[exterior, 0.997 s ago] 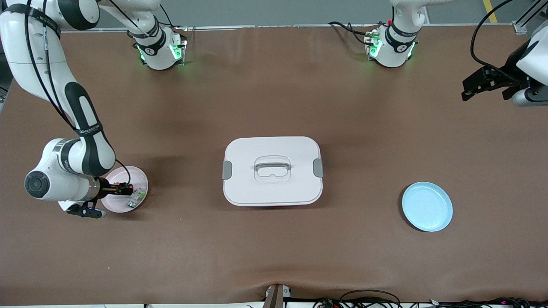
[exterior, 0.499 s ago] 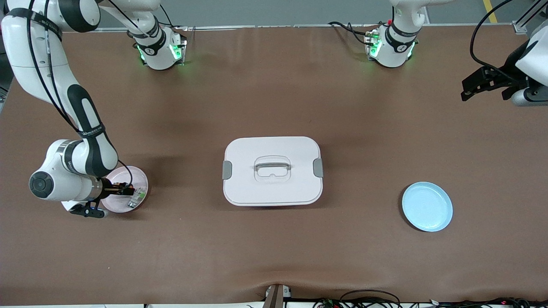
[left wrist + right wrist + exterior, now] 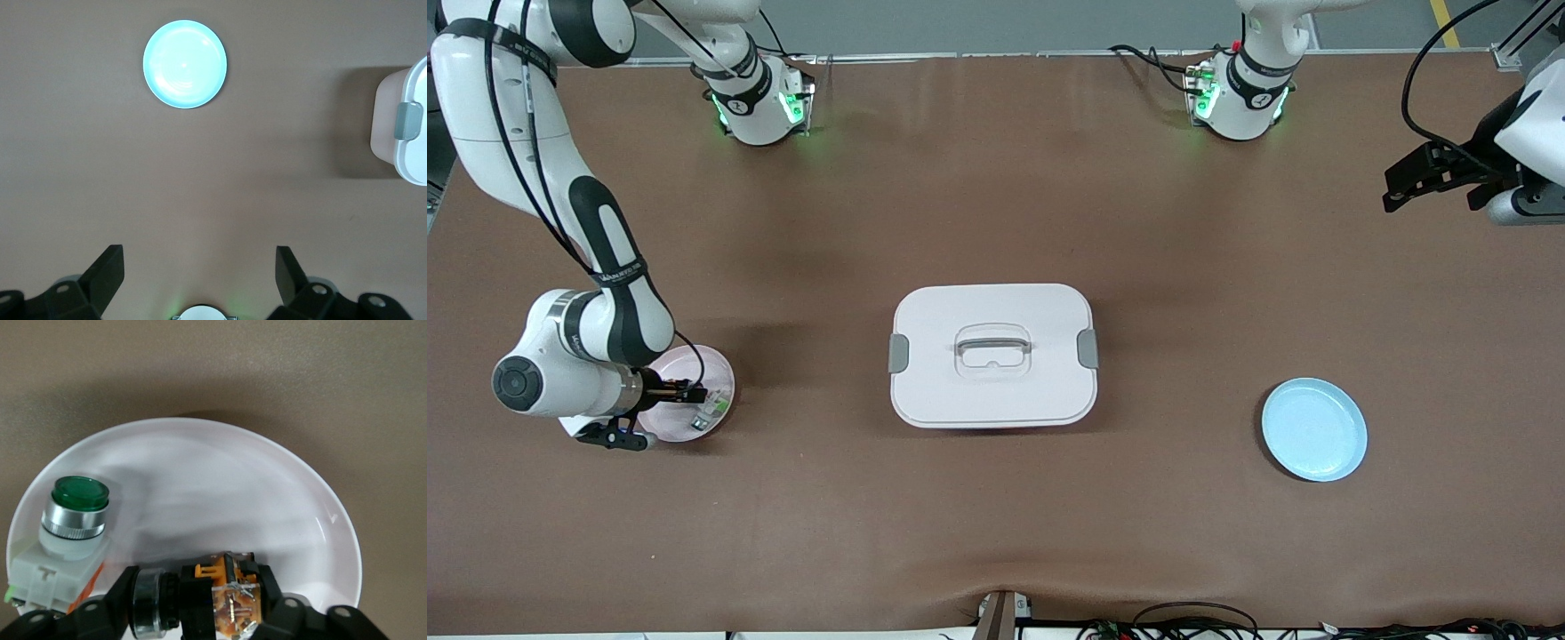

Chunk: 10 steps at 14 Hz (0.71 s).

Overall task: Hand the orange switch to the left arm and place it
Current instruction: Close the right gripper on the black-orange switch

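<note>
The orange switch [image 3: 213,595], a black body with an orange end and a metal ring, lies on a pale pink plate [image 3: 716,373] at the right arm's end of the table. My right gripper [image 3: 199,588] is down on the plate [image 3: 220,487], its fingers around both ends of the switch [image 3: 686,391]. The right gripper [image 3: 683,392] is only starting to close on it. My left gripper [image 3: 1403,183] hangs open and empty over bare table at the left arm's end, well away from the white box [image 3: 993,356]. The left wrist view shows that gripper [image 3: 198,259] open, with the box [image 3: 407,127] at the frame's edge.
A green-and-white component [image 3: 72,523] lies on the same plate beside the switch [image 3: 710,412]. A light blue plate [image 3: 1313,429] sits toward the left arm's end, nearer the front camera than the box, and shows in the left wrist view [image 3: 185,63]. The box stands mid-table between both plates.
The right gripper's fingers have started to close on the orange switch on the pink plate, and its wrist has shifted slightly. The left arm has barely moved.
</note>
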Available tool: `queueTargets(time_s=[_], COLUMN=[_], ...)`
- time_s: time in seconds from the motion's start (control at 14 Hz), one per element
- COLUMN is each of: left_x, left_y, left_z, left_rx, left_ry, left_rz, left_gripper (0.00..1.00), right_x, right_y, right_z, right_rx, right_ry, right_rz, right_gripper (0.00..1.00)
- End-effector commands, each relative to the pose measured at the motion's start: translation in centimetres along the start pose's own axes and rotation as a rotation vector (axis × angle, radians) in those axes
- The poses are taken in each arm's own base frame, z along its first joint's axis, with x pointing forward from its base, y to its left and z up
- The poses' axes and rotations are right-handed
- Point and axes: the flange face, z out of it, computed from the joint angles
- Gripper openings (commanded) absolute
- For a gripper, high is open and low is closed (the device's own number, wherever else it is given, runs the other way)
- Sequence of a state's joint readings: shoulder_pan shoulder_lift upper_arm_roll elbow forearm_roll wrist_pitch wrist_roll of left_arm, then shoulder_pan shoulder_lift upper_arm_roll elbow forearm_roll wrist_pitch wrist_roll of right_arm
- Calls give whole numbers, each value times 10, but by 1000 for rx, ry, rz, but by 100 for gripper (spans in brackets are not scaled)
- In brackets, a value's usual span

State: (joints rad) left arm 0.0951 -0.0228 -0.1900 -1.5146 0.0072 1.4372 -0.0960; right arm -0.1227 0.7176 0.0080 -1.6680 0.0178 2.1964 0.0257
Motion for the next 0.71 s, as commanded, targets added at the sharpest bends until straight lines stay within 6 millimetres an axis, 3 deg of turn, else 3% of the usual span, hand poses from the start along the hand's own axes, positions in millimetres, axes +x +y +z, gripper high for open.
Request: queueTargets(time_s=[0.0,0.21,0.43,0.64], left_x=[3,3,3,2], left_y=[-2,-1,-1,2], left_z=[-4,-3,-3,-2], left_rx=[-5,-5,-5,-5], left_ry=[5,4,4,2], left_rz=[-9,-8,-8,-3], left_gripper=[100,100,100,100], right_x=[0,-1,-5,-17], right_y=[-1,-1,1,-4], right_z=[1,0,-5,-41], right_rx=[-9,-9,-8,3], right_ry=[-4,-6,-41,-121], right_rz=[-13,-45,-43,-29], right_gripper=[42,30,28,28])
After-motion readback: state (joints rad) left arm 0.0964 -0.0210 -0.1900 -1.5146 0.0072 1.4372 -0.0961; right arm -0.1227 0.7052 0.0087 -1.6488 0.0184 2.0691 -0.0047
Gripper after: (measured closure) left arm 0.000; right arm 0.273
